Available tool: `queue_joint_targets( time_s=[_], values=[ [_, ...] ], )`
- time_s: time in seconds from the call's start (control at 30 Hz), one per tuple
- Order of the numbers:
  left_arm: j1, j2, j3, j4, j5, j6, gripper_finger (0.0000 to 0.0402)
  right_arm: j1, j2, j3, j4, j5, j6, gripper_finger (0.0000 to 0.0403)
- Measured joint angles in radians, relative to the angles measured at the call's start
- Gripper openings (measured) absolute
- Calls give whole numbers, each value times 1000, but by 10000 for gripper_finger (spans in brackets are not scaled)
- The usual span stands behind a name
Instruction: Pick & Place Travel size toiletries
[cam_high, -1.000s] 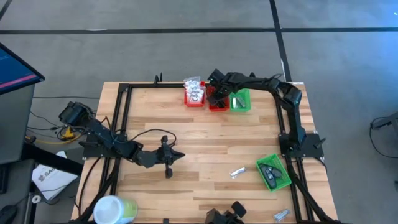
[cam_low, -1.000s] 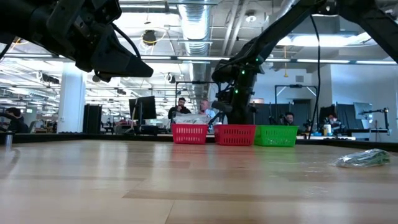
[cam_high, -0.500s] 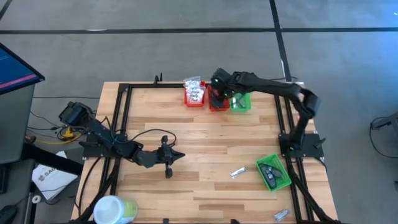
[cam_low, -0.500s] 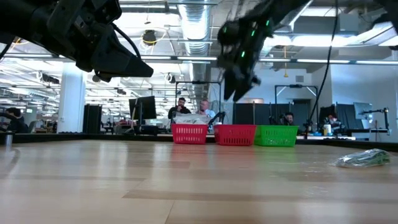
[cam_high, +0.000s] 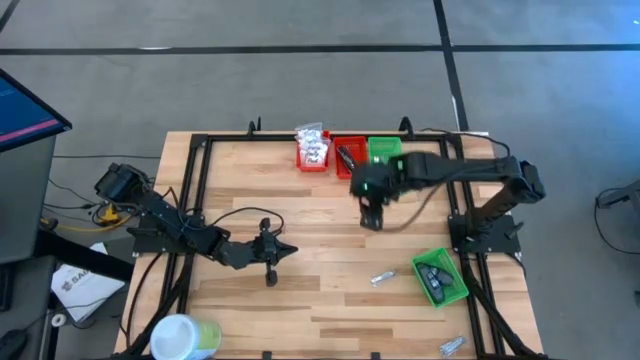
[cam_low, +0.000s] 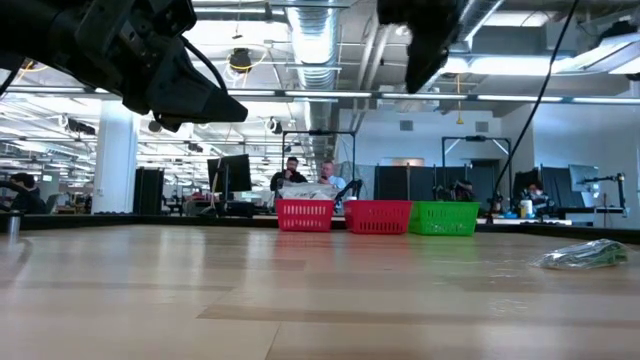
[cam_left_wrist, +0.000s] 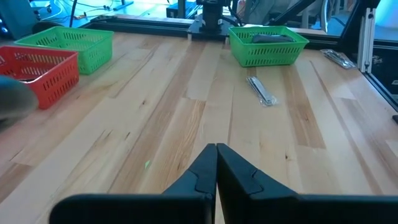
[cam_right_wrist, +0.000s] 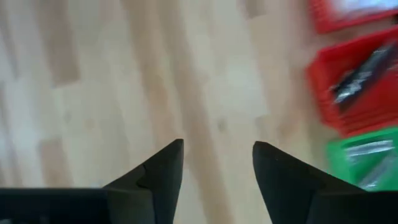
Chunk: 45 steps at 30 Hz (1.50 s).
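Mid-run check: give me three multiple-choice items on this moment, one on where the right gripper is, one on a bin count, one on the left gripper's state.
1. Where is the right gripper?
A. Over bare table near the row of bins
B. Inside the lone green bin
C. Beside the left gripper

2. How many bins stand in the far row?
A. Two
B. Three
C. Five

3. What state is the left gripper in?
A. Wide open
B. Shut on a packet
C. Shut, empty

Answers:
1 A, its wrist view shows wood between open fingers.
2 B, two red and one green.
3 C, fingers meet with nothing between.
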Motion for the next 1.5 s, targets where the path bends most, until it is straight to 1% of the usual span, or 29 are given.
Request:
queue_joint_targets(
  time_s=[0.17, 0.37, 0.5, 0.63, 0.77, 0.9, 1.03, 1.2, 1.33, 1.5],
  values=[
    [0, 0, 0, 3, 1, -1, 1, 156, 11, -1, -81, 0, 60, 167],
    [0, 0, 0, 7, 4, 0, 1, 309, 11, -66, -63, 0, 145, 166],
    [0, 0, 0, 10, 3, 0, 1, 381, 10, -142, -21, 0, 204, 171],
    [0, 0, 0, 14, 3, 0, 1, 428, 11, -248, 55, 1, 242, 177],
    [0, 0, 0, 19, 3, 0, 1, 457, 11, -337, 114, 0, 313, 184],
    [0, 0, 0, 21, 3, 0, 1, 489, 11, -383, 133, 2, 374, 192],
    [2, 0, 0, 26, -1, 0, 1, 541, 11, -427, 230, 1, 404, 199],
    [1, 0, 0, 26, -1, -1, 1, 580, 19, -442, 243, 5, 492, 205],
    [2, 0, 0, 26, -1, -1, 1, 610, 41, -440, 265, 56, 491, 206],
    [1, 0, 0, 26, 0, -1, 1, 618, 115, -441, 236, 53, 481, 207]
  ],
)
